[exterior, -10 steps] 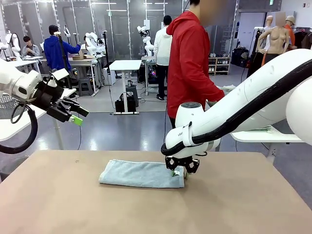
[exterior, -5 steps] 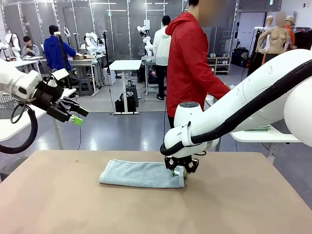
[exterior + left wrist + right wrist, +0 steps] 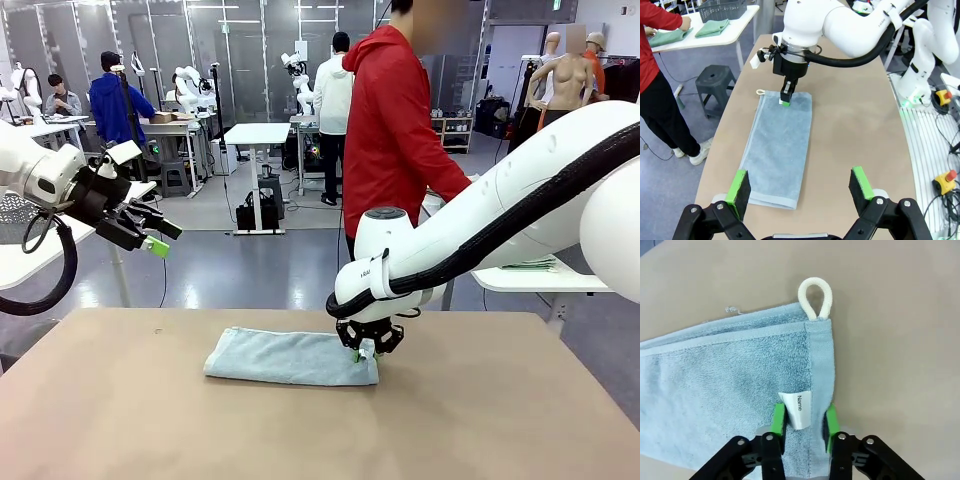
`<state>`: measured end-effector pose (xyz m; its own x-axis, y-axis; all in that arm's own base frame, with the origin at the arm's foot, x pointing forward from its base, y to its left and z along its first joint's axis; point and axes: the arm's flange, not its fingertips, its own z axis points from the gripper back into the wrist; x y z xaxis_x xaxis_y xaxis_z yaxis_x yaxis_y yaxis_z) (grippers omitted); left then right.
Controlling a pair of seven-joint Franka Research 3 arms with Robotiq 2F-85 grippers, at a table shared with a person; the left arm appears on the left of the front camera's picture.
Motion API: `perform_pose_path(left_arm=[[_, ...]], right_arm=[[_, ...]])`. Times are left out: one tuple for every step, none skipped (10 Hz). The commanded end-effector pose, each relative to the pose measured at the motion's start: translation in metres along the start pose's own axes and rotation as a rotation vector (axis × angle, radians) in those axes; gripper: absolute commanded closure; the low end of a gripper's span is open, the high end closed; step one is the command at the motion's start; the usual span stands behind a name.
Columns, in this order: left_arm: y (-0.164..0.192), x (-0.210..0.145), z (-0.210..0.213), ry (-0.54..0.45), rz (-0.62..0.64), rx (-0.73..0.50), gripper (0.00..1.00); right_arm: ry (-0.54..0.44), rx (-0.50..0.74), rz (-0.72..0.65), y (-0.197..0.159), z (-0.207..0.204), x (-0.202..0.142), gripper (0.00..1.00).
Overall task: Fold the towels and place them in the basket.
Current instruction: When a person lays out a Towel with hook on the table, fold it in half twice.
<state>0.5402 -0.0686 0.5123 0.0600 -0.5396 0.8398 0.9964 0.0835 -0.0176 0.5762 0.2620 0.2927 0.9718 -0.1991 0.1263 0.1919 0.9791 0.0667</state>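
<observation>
A pale blue-grey towel [image 3: 290, 358] lies folded into a long strip on the brown table [image 3: 120, 420]. My right gripper [image 3: 366, 350] is down at its right end, shut on the towel [image 3: 730, 370] edge. The green pads [image 3: 779, 419] pinch the cloth beside the white "Name" tag [image 3: 799, 410], and a white loop [image 3: 815, 297] sticks out past the corner. My left gripper [image 3: 155, 240] hangs high at the left, open, looking down the towel [image 3: 780, 150] with nothing between its fingers [image 3: 738, 186]. The dark wire basket [image 3: 722, 8] stands on a white side table.
A person in a red jacket [image 3: 390, 130] stands at the far side, a hand on folded greenish towels [image 3: 667, 36] on the white side table [image 3: 705, 40]; another folded one [image 3: 712, 27] lies by the basket. A black stool [image 3: 717, 80] stands beside the table.
My right gripper has edged slightly left at the towel's end. The person has shifted a little. The left arm has not moved.
</observation>
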Motion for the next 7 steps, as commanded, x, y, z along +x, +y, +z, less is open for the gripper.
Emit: perform_pose_path(left_arm=[[0.001, 0.0, 0.0, 0.002, -0.001, 0.009, 0.0], [0.001, 0.0, 0.0, 0.002, -0.001, 0.009, 0.0], [0.001, 0.0, 0.0, 0.002, -0.001, 0.009, 0.0], [0.001, 0.0, 0.0, 0.002, -0.001, 0.009, 0.0], [0.001, 0.0, 0.0, 0.002, -0.001, 0.009, 0.0], [0.001, 0.0, 0.0, 0.002, -0.001, 0.009, 0.0], [0.001, 0.0, 0.0, 0.002, -0.001, 0.009, 0.0]], right_arm=[[-0.005, -0.042, -0.029, 0.005, -0.014, 0.001, 0.79], [-0.004, -0.043, -0.029, 0.004, -0.013, 0.001, 0.94], [0.001, -0.046, -0.034, 0.002, -0.014, 0.001, 0.99], [0.002, -0.053, -0.041, 0.0, -0.014, 0.001, 1.0], [0.002, -0.052, -0.046, -0.004, -0.014, 0.001, 1.0], [-0.004, -0.05, -0.037, -0.012, -0.012, 0.002, 1.0], [-0.005, -0.039, 0.023, -0.022, -0.005, 0.003, 1.0]])
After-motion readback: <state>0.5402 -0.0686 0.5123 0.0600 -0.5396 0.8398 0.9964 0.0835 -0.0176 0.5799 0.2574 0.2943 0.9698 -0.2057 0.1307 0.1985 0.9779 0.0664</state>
